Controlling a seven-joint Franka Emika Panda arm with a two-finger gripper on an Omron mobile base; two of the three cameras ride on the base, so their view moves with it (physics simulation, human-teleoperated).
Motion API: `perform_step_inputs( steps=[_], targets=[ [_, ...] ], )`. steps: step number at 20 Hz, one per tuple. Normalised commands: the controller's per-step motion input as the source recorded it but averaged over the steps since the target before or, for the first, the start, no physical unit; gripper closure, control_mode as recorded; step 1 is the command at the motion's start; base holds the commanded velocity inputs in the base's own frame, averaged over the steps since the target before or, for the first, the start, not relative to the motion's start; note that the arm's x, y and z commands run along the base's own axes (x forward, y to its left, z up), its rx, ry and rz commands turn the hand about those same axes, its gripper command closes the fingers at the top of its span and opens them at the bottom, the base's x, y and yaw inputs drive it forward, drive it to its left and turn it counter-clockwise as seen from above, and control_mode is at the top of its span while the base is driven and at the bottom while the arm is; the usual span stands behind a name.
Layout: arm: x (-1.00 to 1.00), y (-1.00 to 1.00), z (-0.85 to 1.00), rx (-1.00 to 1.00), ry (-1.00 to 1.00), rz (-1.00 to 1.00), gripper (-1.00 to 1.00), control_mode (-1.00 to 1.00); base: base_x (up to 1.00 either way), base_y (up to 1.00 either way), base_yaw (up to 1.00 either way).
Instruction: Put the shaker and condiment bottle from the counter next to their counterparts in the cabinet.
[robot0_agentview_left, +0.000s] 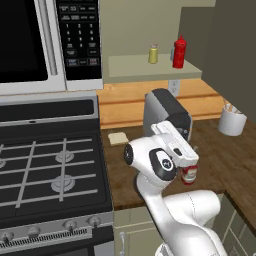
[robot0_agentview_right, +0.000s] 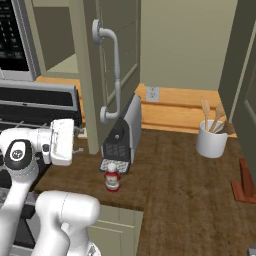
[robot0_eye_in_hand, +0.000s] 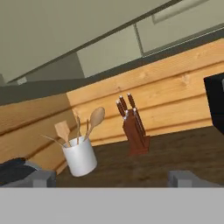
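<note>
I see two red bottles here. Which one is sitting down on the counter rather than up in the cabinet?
The condiment bottle: short, white-capped, with a pale label, standing on the dark counter. The tall all-red squeeze bottle stands on the cabinet shelf.

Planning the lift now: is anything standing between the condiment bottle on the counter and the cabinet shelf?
The coffee machine stands directly behind the condiment bottle, under the cabinet shelf; the lift must clear it. The cabinet door hangs open alongside.

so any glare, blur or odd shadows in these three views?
Left base view: flat, even light, no glare, and the shaker and squeeze bottle on the cabinet shelf look slightly soft. Right base view: the condiment bottle throws only a faint shadow on the counter. Hand view: tilted horizon, crisp knife block and utensil crock, no blur.
</note>
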Motion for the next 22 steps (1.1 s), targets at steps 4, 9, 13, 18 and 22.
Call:
perform_step_inputs(
  steps=[4,9,13,18,22],
  targets=[
    [-0.15,-0.48,-0.69,-0.08,0.17,-0.28,-1.0,-1.0,0.0,0.0,0.0],
    [0.0,-0.15,-0.17,0.0,0.02,0.0,-1.0,-1.0,0.0,0.0,0.0],
    [0.0,-0.74,-0.67,0.0,0.13,0.0,-1.0,-1.0,0.0,0.0,0.0],
    [0.0,-0.72,-0.51,0.08,0.06,-0.02,-1.0,-1.0,0.0,0.0,0.0],
    [-0.02,-0.1,-0.36,0.07,0.0,0.0,-1.0,-1.0,0.0,0.0,0.0]
  ],
)
